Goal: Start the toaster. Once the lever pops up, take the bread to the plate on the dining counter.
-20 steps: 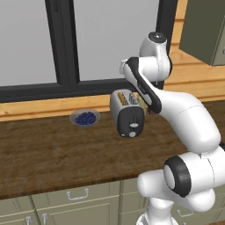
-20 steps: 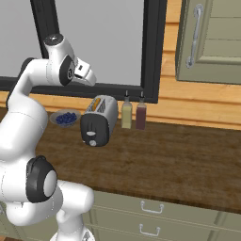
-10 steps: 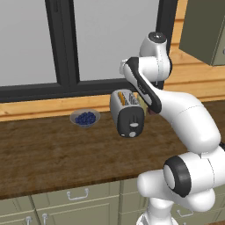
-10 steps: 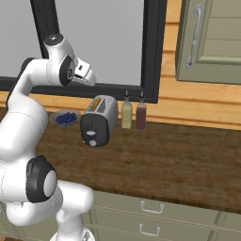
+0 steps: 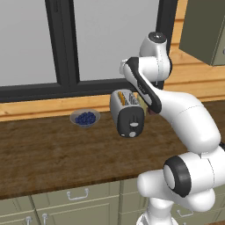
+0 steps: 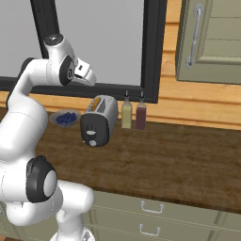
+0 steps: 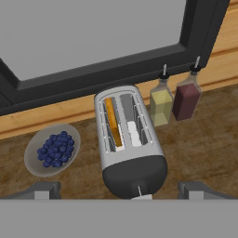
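The silver toaster (image 7: 130, 139) stands on the wood worktop under the window, its black end panel (image 5: 131, 123) facing me. A slice of bread (image 7: 113, 122) sits in its left slot, golden edge up; it also shows in the toaster (image 6: 100, 117) from the right base view. The lever is small but visible on the panel. My gripper (image 7: 121, 190) hangs open well above the toaster's near end, fingertips (image 7: 44, 189) wide apart with nothing held. The plate and the dining counter are out of view.
A grey bowl of blueberries (image 7: 52, 149) sits left of the toaster. Two bottles, one yellow (image 7: 161, 104) and one dark red (image 7: 187, 100), stand just to its right against the sill. A wall cabinet (image 6: 212, 37) hangs at the upper right.
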Tool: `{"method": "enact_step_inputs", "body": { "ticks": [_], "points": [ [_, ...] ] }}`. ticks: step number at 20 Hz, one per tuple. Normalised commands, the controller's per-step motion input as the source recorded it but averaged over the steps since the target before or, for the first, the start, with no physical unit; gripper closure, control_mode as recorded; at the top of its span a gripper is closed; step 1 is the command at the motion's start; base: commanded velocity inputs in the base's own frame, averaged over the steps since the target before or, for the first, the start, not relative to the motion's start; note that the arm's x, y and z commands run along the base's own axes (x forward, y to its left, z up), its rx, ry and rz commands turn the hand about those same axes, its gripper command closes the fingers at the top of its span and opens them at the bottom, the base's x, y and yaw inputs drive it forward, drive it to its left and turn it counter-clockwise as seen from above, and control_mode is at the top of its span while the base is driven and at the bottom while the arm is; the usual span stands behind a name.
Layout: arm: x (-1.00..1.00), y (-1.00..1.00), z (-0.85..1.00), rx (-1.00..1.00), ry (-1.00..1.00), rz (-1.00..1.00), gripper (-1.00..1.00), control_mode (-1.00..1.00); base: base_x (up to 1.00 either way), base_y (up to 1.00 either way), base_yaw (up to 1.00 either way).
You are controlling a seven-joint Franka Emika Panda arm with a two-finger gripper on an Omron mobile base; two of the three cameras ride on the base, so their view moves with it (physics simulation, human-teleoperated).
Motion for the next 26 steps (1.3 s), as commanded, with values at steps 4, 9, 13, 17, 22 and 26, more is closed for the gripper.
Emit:
{"method": "enact_step_inputs", "body": {
  "ticks": [4, 9, 13, 17, 22, 26],
  "points": [
    [0.00, 0.00, 0.00, 0.00, 0.00, 0.00, -1.00, -1.00, 0.00, 0.00, 0.00],
    [0.00, 0.00, 0.00, 0.00, 0.00, 0.00, -1.00, -1.00, 0.00, 0.00, 0.00],
    [0.00, 0.00, 0.00, 0.00, 0.00, 0.00, -1.00, -1.00, 0.00, 0.00, 0.00],
    [0.00, 0.00, 0.00, 0.00, 0.00, 0.00, -1.00, -1.00, 0.00, 0.00, 0.00],
    [0.00, 0.00, 0.00, 0.00, 0.00, 0.00, -1.00, -1.00, 0.00, 0.00, 0.00],
    [0.00, 0.00, 0.00, 0.00, 0.00, 0.00, -1.00, -1.00, 0.00, 0.00, 0.00]
  ]
}}
